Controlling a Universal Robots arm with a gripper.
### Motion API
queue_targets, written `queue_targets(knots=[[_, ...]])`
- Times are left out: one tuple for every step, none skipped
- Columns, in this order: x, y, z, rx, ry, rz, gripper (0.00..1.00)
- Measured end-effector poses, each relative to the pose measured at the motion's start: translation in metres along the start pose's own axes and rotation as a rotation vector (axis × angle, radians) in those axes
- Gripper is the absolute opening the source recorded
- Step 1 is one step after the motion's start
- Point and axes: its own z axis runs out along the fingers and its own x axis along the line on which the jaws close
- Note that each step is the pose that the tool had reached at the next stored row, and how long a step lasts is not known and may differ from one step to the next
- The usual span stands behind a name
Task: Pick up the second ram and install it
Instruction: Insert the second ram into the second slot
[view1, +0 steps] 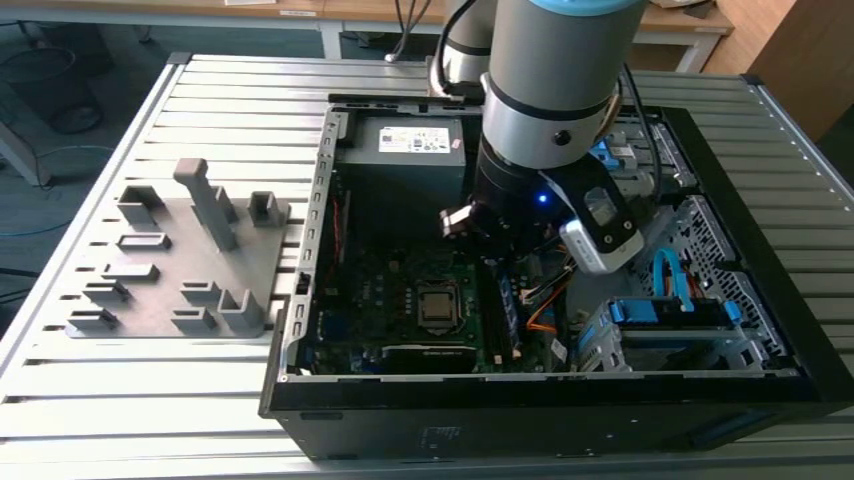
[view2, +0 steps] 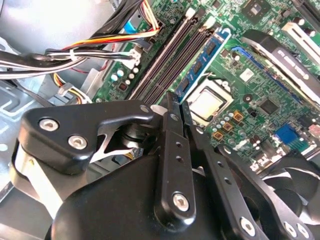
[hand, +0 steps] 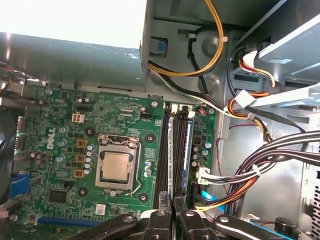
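Observation:
The second ram (hand: 189, 150), a blue-green stick with dark chips (view2: 204, 61), stands upright in a memory slot on the motherboard, beside the CPU socket (hand: 116, 167). A second, greyer stick (hand: 171, 155) stands edge-on in a neighbouring slot. My gripper (view2: 176, 102) is shut, its black fingers closed on the end of the second ram. The fingertips (hand: 186, 216) hover at the near end of the slots. In the exterior view the gripper (view1: 497, 258) reaches down inside the open computer case.
Bundled cables (hand: 250, 175) lie along one side of the slots. The power supply (view1: 407, 140) is at the case's back and a drive cage (view1: 667, 320) on the exterior view's right. A grey fixture (view1: 187, 260) with blocks sits outside the case on the exterior view's left.

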Motion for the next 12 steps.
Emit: queue_targets(knots=[[0.0000, 0.0000, 0.0000, 0.0004, -0.0001, 0.005, 0.14], [0.0000, 0.0000, 0.0001, 0.0007, -0.0002, 0.010, 0.14], [0.0000, 0.0000, 0.0001, 0.0010, -0.0004, 0.014, 0.14], [0.0000, 0.0000, 0.0001, 0.0013, -0.0005, 0.019, 0.14], [0.0000, 0.0000, 0.0002, 0.0016, -0.0006, 0.024, 0.14], [0.0000, 0.0000, 0.0002, 0.0019, -0.0008, 0.029, 0.14], [0.0000, 0.0000, 0.0002, 0.0022, -0.0009, 0.033, 0.14], [0.0000, 0.0000, 0.0002, 0.0025, -0.0010, 0.038, 0.14], [0.0000, 0.0000, 0.0003, 0.0028, -0.0012, 0.043, 0.14], [0.0000, 0.0000, 0.0003, 0.0031, -0.0013, 0.047, 0.14], [0.0000, 0.0000, 0.0003, 0.0034, -0.0014, 0.052, 0.14], [0.0000, 0.0000, 0.0003, 0.0037, -0.0015, 0.057, 0.14]])
